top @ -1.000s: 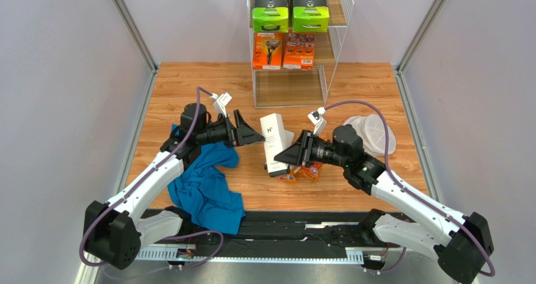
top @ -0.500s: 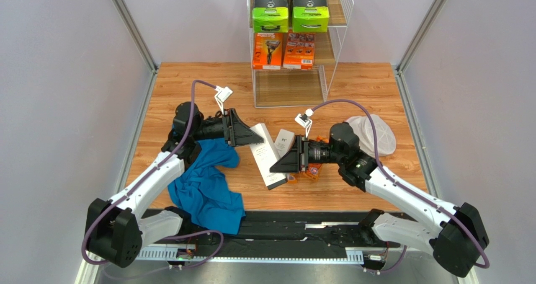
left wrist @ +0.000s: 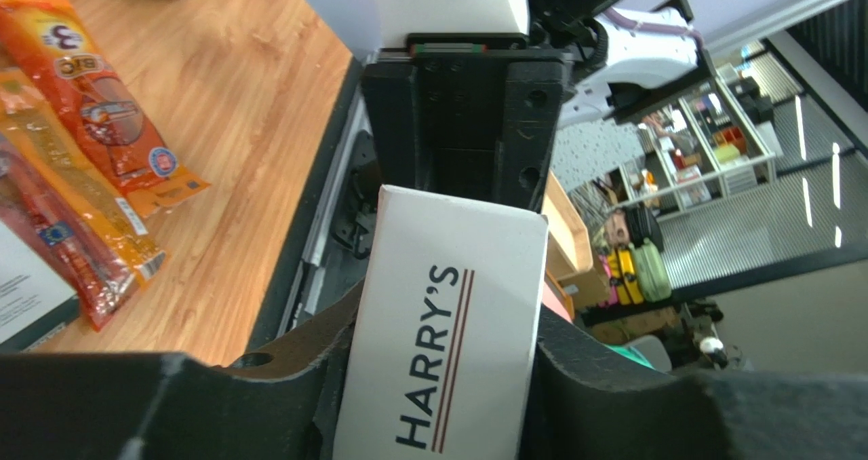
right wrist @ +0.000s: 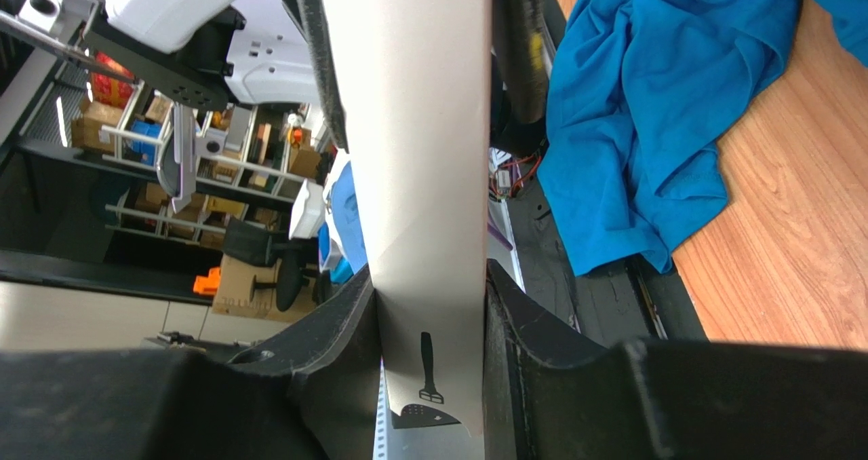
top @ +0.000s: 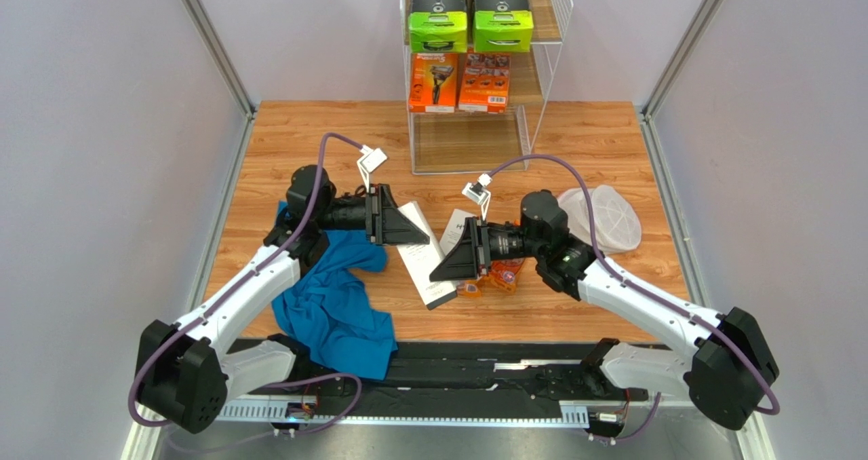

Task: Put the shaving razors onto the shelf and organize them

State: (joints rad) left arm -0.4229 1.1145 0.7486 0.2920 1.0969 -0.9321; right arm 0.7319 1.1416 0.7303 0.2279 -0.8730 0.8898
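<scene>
slim white box [left wrist: 448, 307] at middle of desk [top: 306, 145], near shelf [top: 540, 73] front. left claw [top: 420, 238] clamped on one end, right claw [top: 435, 274] clamped on the other. green-ended packs [top: 469, 27] on top tier, orange packs [top: 458, 83] on middle tier.

Tall white wire shelf [top: 469, 145] at 12 o'clock: two black-and-lime boxes [top: 438, 17] up top, two orange packs [top: 433, 81] on the middle tier. Slim white box [top: 423, 267] marked HARRY'S is held diagonal above mid-table, second white box [top: 455, 226] at its 1 o'clock, orange blister packs [top: 491, 275] at 3.
</scene>
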